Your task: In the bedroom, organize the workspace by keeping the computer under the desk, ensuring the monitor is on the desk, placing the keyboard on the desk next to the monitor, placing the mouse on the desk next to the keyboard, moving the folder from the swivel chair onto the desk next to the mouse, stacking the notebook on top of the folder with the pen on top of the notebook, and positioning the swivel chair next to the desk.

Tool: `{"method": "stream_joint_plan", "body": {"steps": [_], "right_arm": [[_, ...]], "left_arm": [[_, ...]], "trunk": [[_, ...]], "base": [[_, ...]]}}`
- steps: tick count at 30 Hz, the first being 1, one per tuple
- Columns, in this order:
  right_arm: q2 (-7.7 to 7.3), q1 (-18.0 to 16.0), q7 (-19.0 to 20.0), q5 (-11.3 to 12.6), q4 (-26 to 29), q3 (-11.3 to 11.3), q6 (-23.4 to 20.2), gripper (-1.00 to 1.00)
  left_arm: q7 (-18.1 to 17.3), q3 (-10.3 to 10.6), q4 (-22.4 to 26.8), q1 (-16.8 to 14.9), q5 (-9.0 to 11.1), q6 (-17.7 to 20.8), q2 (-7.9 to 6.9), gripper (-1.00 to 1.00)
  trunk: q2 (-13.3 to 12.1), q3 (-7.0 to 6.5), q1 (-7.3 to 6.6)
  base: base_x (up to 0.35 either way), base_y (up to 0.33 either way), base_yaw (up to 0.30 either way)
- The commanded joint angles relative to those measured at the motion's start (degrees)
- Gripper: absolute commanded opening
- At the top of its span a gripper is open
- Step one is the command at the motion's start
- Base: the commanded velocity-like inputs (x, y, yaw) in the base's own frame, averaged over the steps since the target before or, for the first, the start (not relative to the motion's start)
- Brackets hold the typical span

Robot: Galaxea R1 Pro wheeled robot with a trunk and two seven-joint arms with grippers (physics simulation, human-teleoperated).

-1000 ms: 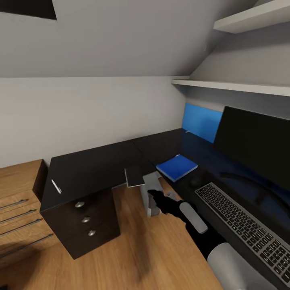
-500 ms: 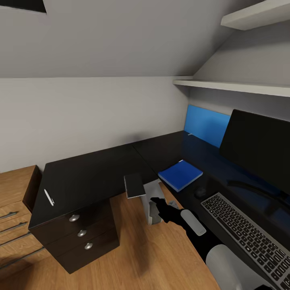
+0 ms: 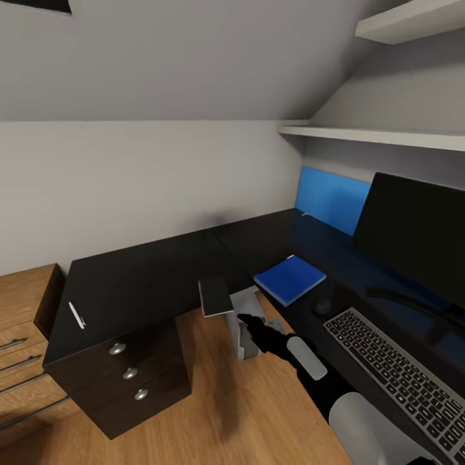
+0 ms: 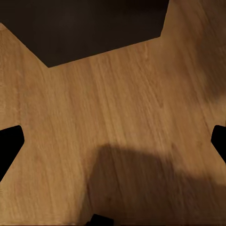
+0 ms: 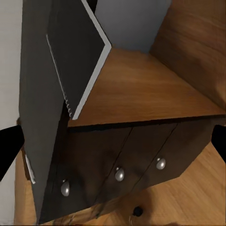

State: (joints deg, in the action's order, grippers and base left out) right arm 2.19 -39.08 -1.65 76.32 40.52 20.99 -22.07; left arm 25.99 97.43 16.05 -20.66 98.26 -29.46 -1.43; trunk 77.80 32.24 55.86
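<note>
Up front in the head view, the L-shaped black desk point(image 3: 142, 278) is running along the grey wall, with the blue folder point(image 3: 289, 279) lying flat on it just beside the small black mouse point(image 3: 321, 308). The keyboard point(image 3: 400, 374) is sitting in front of the monitor point(image 3: 413, 232), and a white pen point(image 3: 77, 316) is resting near the desk's left edge above the knobbed drawers point(image 3: 126, 371). The notebook point(image 3: 215, 296) is overhanging the desk's inner corner, with the grey computer point(image 3: 244, 323) standing on the wooden floor point(image 3: 213, 413) just below it. The right gripper point(image 3: 248, 321) is reaching toward the computer; whether it is clenched I cannot tell.

Next, the left wrist view is showing floor point(image 4: 122, 122) and a dark desk corner, fingertips spread wide, grasping nothing.

Finally, the right wrist view is showing the notebook point(image 5: 77, 56) jutting off the desk point(image 5: 40, 117) above the drawers point(image 5: 117, 165), fingertips apart at the frame's edges.
</note>
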Motion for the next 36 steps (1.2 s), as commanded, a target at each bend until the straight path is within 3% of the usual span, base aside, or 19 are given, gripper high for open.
{"method": "stream_joint_plan", "body": {"steps": [1, 4, 5, 16, 20, 23, 27, 28, 29, 32, 36], "right_arm": [[-0.01, -0.04, 0.01, 0.16, 0.04, 0.07, -0.08, 1.0], [-0.01, -0.04, 0.35, -0.05, 0.07, 0.05, -0.08, 1.0], [-0.06, -0.04, 0.61, -0.1, 0.08, 0.02, -0.08, 1.0], [-0.03, -0.04, 0.63, -0.28, 0.3, -0.01, 0.04, 1.0], [-0.24, -0.04, 2.8, -0.21, 0.34, -0.08, 0.01, 1.0], [-0.32, -0.04, 5.67, -0.21, 0.35, -0.08, 0.01, 1.0], [-0.38, -0.04, 6.89, -0.23, 0.35, -0.08, 0.01, 1.0], [-0.4, -0.04, 7.13, -0.22, 0.35, -0.08, 0.0, 1.0], [-0.41, -0.04, 7.28, -0.25, 0.35, -0.08, 0.0, 1.0], [-0.4, -0.04, 7.43, -0.28, 0.35, -0.08, 0.01, 1.0], [-0.38, -0.04, 7.56, -0.29, 0.35, -0.08, 0.01, 1.0]], "left_arm": [[0.44, 0.45, 0.2, -0.08, 0.23, 0.03, -0.08, 1.0], [0.28, 0.21, -0.66, -0.08, 0.26, 2.13, -0.06, 1.0], [0.01, -0.71, -2.42, -0.08, 0.65, 4.67, 0.07, 1.0], [-0.06, -1.18, -2.95, -0.08, 0.92, 5.45, 0.02, 1.0], [-0.06, -1.3, -3.13, -0.08, 1.02, 5.76, -0.17, 1.0], [-0.33, -3.83, -5.35, -0.08, 3.17, 10.69, -0.33, 1.0], [-5.34, -5.74, -6.76, -0.08, 5.97, 14.32, -1.53, 1.0], [-8.48, -6.11, -7.0, -0.08, 6.54, 14.65, -2.21, 1.0], [-11.56, -6.36, -7.16, -0.08, 6.93, 14.22, -2.75, 1.0], [-15.19, -6.61, -7.34, -0.08, 7.28, 11.82, -3.51, 1.0], [-18.29, -6.82, -7.41, -0.08, 7.55, 2.98, -4.57, 1.0]], "trunk": [[0.45, 0.26, 0.23], [1.65, 0.83, 0.88], [2.06, 1.01, 1.1], [6.47, 2.99, 3.52], [8.07, 3.7, 4.4], [9.27, 4.24, 5.06], [10.88, 4.96, 5.94], [11.28, 5.14, 6.16], [11.68, 5.32, 6.38], [12.88, 5.86, 7.03], [14.49, 6.58, 7.91]], "base": [[0.0, 0.0, -0.051], [0.0, 0.0, -0.038], [0.0, 0.0, -0.005], [0.0, 0.0, -0.001], [0.0, 0.0, 0.0], [0.0, 0.0, 0.0], [0.0, 0.0, 0.0], [0.0, 0.0, 0.0], [0.0, 0.0, 0.0], [0.0, 0.0, 0.0], [0.0, 0.0, 0.0]]}}
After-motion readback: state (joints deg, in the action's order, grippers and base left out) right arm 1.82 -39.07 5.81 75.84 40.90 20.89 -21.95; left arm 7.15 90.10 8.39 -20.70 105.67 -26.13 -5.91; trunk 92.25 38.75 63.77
